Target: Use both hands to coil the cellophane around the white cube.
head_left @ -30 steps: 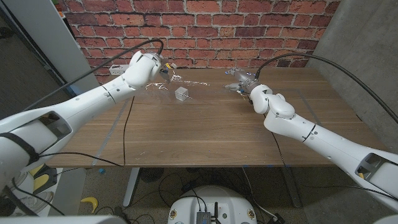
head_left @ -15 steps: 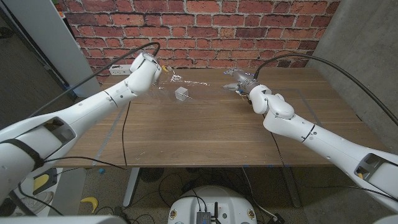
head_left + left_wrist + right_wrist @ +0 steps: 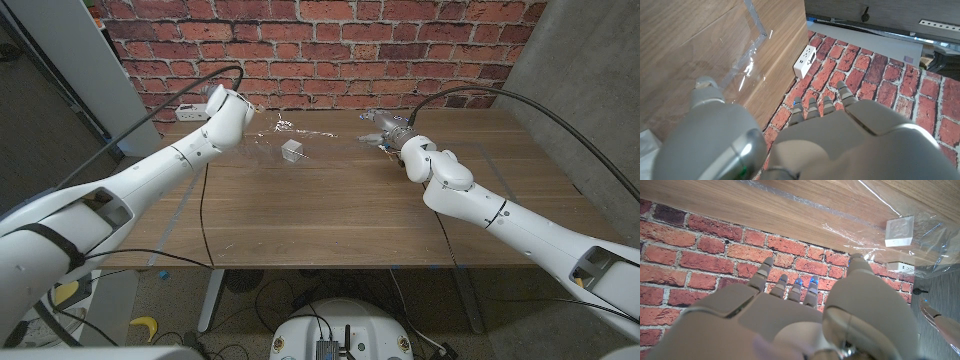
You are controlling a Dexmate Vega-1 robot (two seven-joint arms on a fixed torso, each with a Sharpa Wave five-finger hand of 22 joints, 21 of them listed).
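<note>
The white cube (image 3: 293, 150) (image 3: 899, 231) stands on the wooden table (image 3: 330, 215) toward the back, under a clear cellophane sheet (image 3: 322, 135) (image 3: 922, 230) that runs from glinting folds on the left across to my right hand. My left hand (image 3: 228, 102) (image 3: 840, 130) is up at the back left, a little away from the sheet's crinkled end (image 3: 747, 55), fingers straight, thumb apart, nothing in it. My right hand (image 3: 388, 128) (image 3: 790, 310) is at the sheet's right end, thumb tip beside its edge. Whether it grips the film is unclear.
A brick wall (image 3: 330, 60) rises right behind the table. A white power strip (image 3: 190, 112) (image 3: 805, 57) lies at the back left edge. A black cable (image 3: 200, 215) crosses the table's left side. Grey wall on the right.
My left hand has drawn back and to the left, away from the cellophane's left end, which stayed in place. The right hand and the cube have not moved.
</note>
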